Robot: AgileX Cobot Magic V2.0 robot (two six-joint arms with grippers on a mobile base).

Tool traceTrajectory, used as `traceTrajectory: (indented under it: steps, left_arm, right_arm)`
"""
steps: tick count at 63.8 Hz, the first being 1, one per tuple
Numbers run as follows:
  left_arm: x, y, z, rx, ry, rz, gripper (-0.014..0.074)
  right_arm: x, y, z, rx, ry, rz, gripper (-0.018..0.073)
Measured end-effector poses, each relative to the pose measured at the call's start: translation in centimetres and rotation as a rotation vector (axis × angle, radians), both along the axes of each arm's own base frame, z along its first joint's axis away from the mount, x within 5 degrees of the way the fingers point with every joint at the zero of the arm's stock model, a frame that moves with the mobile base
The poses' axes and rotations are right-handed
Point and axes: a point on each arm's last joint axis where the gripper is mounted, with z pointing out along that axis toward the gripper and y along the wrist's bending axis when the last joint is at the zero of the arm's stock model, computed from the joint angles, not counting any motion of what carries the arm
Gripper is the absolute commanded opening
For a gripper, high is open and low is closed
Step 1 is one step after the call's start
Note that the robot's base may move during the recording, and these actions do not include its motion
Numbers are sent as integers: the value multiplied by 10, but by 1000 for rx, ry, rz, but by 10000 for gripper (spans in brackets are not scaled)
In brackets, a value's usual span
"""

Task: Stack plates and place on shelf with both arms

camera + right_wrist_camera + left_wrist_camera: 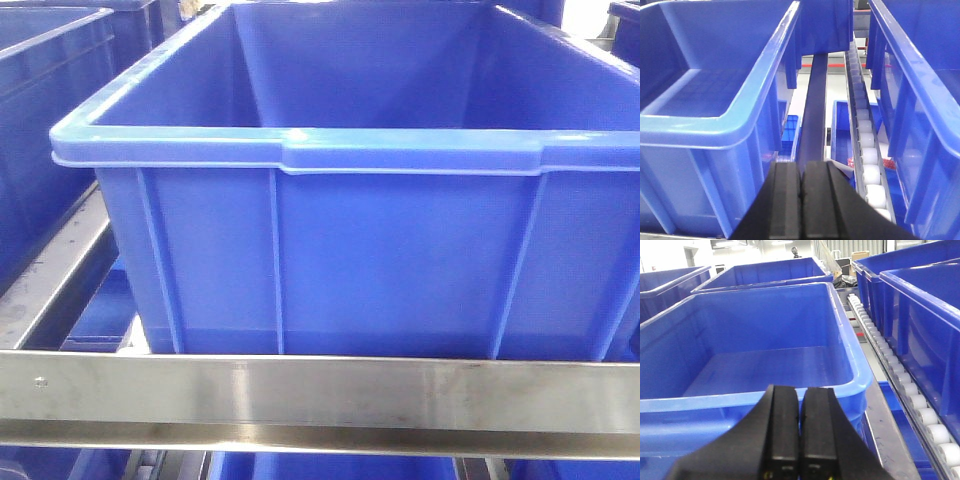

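No plate shows in any view. The shelf's brushed steel front rail (320, 395) runs across the bottom of the front view, below a big blue crate (340, 180). My left gripper (800, 392) is shut and empty, its black fingers pressed together just in front of the near rim of a blue crate (755, 365). My right gripper (801, 167) is shut and empty, pointing along a steel rail (814, 105) between two blue crates. Neither gripper shows in the front view.
Several blue crates stand on the rack: one at the left (710, 85) and one at the right (920, 80) of the right gripper, more behind (765, 272). White roller tracks (867, 155) (910, 385) run between crate rows. A side rail (60, 270) slopes at left.
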Motion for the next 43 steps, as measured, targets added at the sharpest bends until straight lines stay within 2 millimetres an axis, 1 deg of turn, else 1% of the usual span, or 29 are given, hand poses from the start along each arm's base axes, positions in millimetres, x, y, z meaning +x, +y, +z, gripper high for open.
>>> traceTrajectory:
  steps: [43]
  left_arm:
    - [0,0,0,0,0,0,81]
  right_arm:
    - [0,0,0,0,0,0,55]
